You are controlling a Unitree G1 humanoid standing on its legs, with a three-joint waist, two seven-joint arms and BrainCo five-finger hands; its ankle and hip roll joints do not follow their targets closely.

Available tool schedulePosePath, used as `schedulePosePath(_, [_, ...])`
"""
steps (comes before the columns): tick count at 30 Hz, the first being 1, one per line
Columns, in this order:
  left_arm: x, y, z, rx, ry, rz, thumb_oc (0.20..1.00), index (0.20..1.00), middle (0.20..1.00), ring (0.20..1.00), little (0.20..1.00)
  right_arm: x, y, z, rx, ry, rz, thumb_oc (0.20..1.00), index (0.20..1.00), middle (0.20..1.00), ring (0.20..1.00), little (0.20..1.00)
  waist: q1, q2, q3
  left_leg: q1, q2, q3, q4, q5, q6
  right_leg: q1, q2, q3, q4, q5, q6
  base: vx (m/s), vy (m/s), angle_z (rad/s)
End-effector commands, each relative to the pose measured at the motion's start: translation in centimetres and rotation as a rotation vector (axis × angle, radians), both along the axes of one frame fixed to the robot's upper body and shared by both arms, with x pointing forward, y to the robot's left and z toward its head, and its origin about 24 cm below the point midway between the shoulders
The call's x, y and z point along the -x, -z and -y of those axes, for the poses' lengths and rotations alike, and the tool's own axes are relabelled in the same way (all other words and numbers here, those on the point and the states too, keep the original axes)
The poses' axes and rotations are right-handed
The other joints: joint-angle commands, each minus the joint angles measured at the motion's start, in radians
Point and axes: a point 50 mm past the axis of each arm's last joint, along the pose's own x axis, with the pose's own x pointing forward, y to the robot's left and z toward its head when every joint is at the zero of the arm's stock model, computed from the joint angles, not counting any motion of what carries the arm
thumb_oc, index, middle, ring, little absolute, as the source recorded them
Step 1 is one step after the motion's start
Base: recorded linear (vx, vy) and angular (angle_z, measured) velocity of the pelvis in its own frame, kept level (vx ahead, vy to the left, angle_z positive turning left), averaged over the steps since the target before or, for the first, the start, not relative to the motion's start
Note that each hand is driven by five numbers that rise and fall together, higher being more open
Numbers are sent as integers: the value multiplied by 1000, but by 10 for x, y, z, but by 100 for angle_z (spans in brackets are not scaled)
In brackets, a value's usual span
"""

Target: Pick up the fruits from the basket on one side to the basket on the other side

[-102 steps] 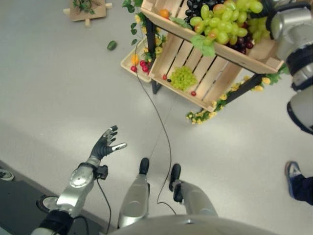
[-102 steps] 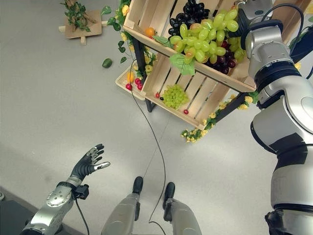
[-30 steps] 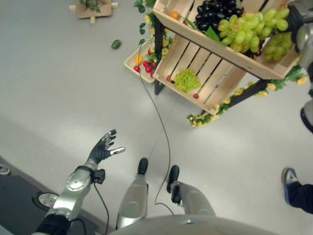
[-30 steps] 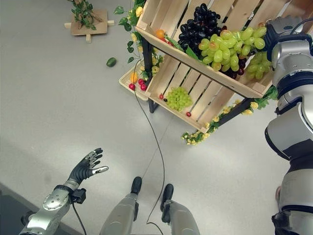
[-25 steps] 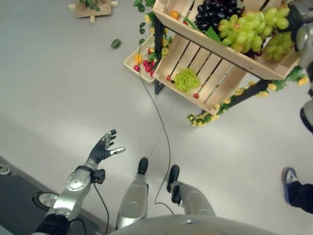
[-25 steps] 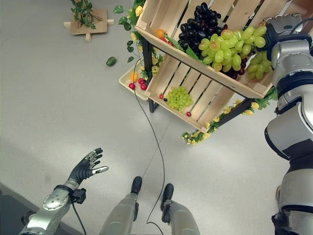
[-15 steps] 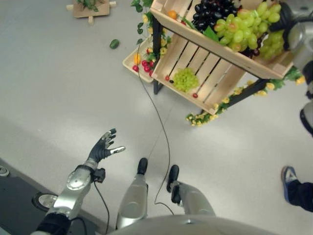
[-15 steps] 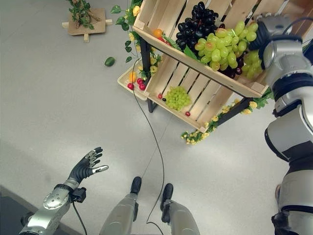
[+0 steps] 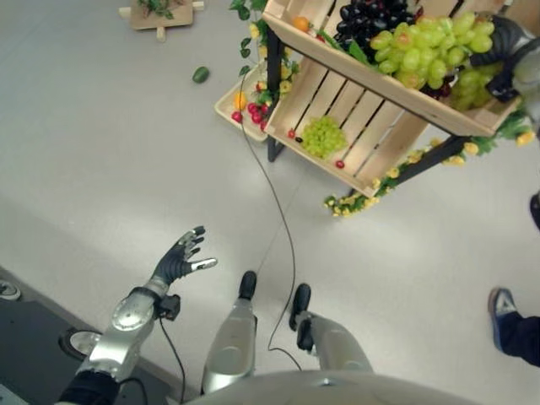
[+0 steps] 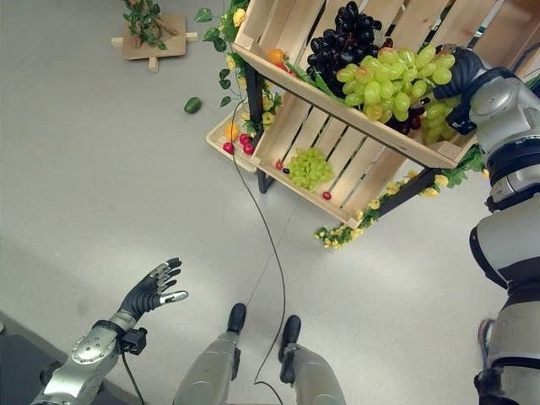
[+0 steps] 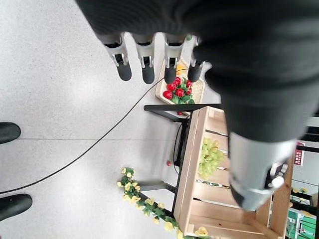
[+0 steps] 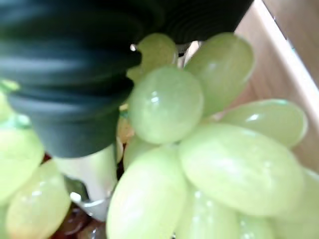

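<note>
Green grape bunch (image 10: 390, 80) resting in the top crate (image 10: 278, 76) beside black grapes (image 10: 337, 38), right hand (image 10: 456, 72) against it, grip cannot be told, left hand (image 10: 150, 289) spread open over bare floor (image 10: 101, 194), smaller green bunch (image 10: 308, 167) in lower crate (image 10: 337, 181).
</note>
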Motion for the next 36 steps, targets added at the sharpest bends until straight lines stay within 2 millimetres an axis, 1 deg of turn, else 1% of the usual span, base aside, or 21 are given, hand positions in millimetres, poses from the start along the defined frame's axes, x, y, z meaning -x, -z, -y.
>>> schedulePosePath(1, [-7, -31, -3, -11, 43, 143, 1000, 1000, 1000, 1000, 1000, 10, -29, 0, -4, -60, 94, 1000, 1000, 1000, 1000, 1000, 1, -28, 12, -11, -23, 1, 30, -19, 11, 44, -50, -3, 80, -31, 116, 0, 0, 0])
schedulePosePath(3, [-7, -31, -3, -12, 46, 145, 1000, 1000, 1000, 1000, 1000, 12, -38, -3, 23, -77, 113, 1000, 1000, 1000, 1000, 1000, 0, -30, 13, -11, -24, 1, 31, -19, 11, 45, -50, -3, 80, -31, 117, 0, 0, 0])
schedulePosePath(4, [-6, -31, -4, -13, 42, 143, 1000, 1000, 1000, 1000, 1000, 15, -47, -6, 44, -91, 139, 1000, 1000, 1000, 1000, 1000, -3, -30, 12, -11, -23, 1, 32, -19, 10, 44, -51, -4, 81, -31, 117, 0, 0, 0])
schedulePosePath(5, [-6, -31, -4, -13, 42, 143, 1000, 1000, 1000, 1000, 1000, 15, -47, -6, 44, -91, 139, 1000, 1000, 1000, 1000, 1000, -3, -30, 13, -11, -23, 1, 32, -19, 10, 44, -51, -4, 81, -31, 117, 0, 0, 0])
schedulePosePath(6, [-5, -29, -5, -13, 37, 142, 1000, 1000, 1000, 1000, 1000, 20, -59, -8, 65, -101, 193, 1000, 1000, 1000, 1000, 1000, -8, -32, 13, -10, -22, 3, 32, -19, 9, 45, -52, -4, 80, -30, 118, 0, 0, 0])
schedulePosePath(9, [-4, -29, -5, -18, 40, 140, 1000, 1000, 1000, 1000, 1000, 25, -67, -14, 106, -146, 216, 1000, 1000, 1000, 1000, 1000, -14, -37, 13, -9, -20, 4, 33, -19, 9, 45, -50, -1, 79, -29, 118, 0, 0, 0])
schedulePosePath(11, [-3, -29, -5, -21, 44, 137, 1000, 1000, 1000, 1000, 1000, 28, -69, -17, 109, -179, 227, 1000, 1000, 1000, 1000, 1000, -17, -39, 14, -9, -19, 5, 35, -20, 8, 45, -50, -1, 80, -28, 118, 0, 0, 0])
schedulePosePath(18, [1, -30, -9, -31, 54, 131, 1000, 1000, 1000, 1000, 1000, 37, -80, -13, 136, -182, 245, 1000, 1000, 1000, 1000, 1000, -24, -49, 10, -9, -18, 8, 37, -22, 7, 50, -49, 1, 72, -24, 119, 0, 0, 0])
schedulePosePath(21, [3, -30, -11, -36, 55, 125, 1000, 1000, 1000, 1000, 1000, 43, -84, -8, 132, -184, 264, 1000, 1000, 1000, 1000, 1000, -30, -52, 6, -6, -17, 8, 35, -23, 7, 51, -48, 1, 70, -23, 120, 0, 0, 0])
schedulePosePath(23, [5, -29, -11, -39, 62, 117, 1000, 1000, 1000, 1000, 1000, 49, -90, -7, 162, -185, 274, 1000, 1000, 1000, 1000, 1000, -36, -54, 4, -4, -17, 10, 32, -22, 6, 52, -47, 3, 68, -21, 121, 0, 0, 0])
schedulePosePath(31, [7, -27, -12, -46, 66, 103, 1000, 1000, 1000, 1000, 1000, 53, -91, -6, 179, -191, 273, 1000, 1000, 1000, 1000, 1000, -43, -62, -2, 1, -12, 17, 31, -25, 5, 52, -43, 10, 66, -18, 122, 0, 0, 0])
schedulePosePath(36, [7, -27, -11, -43, 65, 105, 1000, 1000, 1000, 1000, 1000, 53, -91, -4, 175, -185, 279, 1000, 1000, 1000, 1000, 1000, -46, -60, -2, 3, -10, 20, 29, -26, 6, 51, -41, 13, 66, -16, 124, 2, -1, -2])
